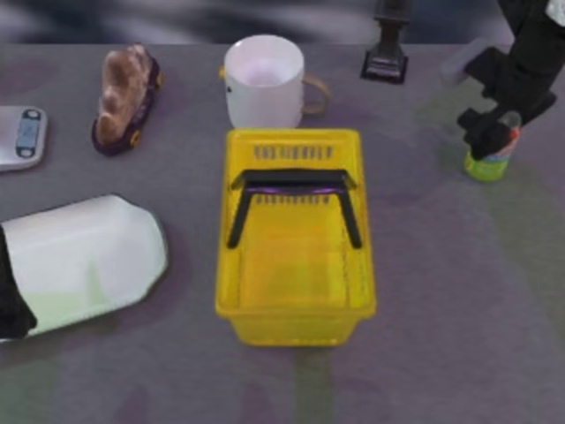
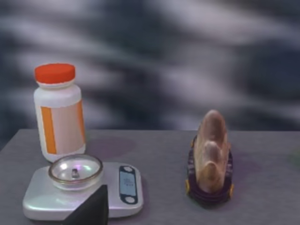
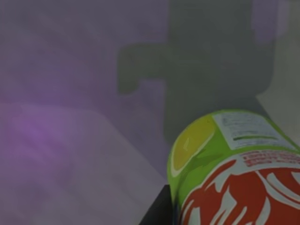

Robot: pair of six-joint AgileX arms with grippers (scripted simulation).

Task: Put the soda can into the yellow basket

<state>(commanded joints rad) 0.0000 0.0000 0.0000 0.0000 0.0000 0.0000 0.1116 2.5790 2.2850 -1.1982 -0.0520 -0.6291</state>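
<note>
Over at the table's (image 1: 441,353) far left edge the left arm (image 1: 11,305) sits parked. Its gripper does not show clearly in any view, only a dark sliver low in its own wrist camera, so whether it is open or closed I cannot tell. That camera looks out on a small kitchen scale (image 2: 84,190), a white pill bottle (image 2: 58,112) with an orange cap behind it, and a toy car carrying a bread loaf (image 2: 211,157).

Moving rightward, a white mug (image 1: 265,79) stands at the back, and just in front of it sits the yellow basket (image 1: 296,309), squarely mid-table, black handle lying across its open top. Nothing shows inside it. Behind and to the right, a dark razor-like tool (image 1: 385,62) lies at the far edge.

Now the action: on the right side, well apart from the basket, the soda can (image 1: 491,159) stands upright on the table. The right gripper (image 1: 490,132) is down over its top, dark fingers either side. The right wrist view shows the can's green and red label very close, with one dark finger edge beside it. It looks like the fingers are closing on the can or already gripping it, though the contact itself is hidden, so I cannot say for sure.

So we are at the grasp step. Next, I judge, comes a firm hold, a lift straight up, a carry leftward above the basket's rim, clear of that handle, then release.
</note>
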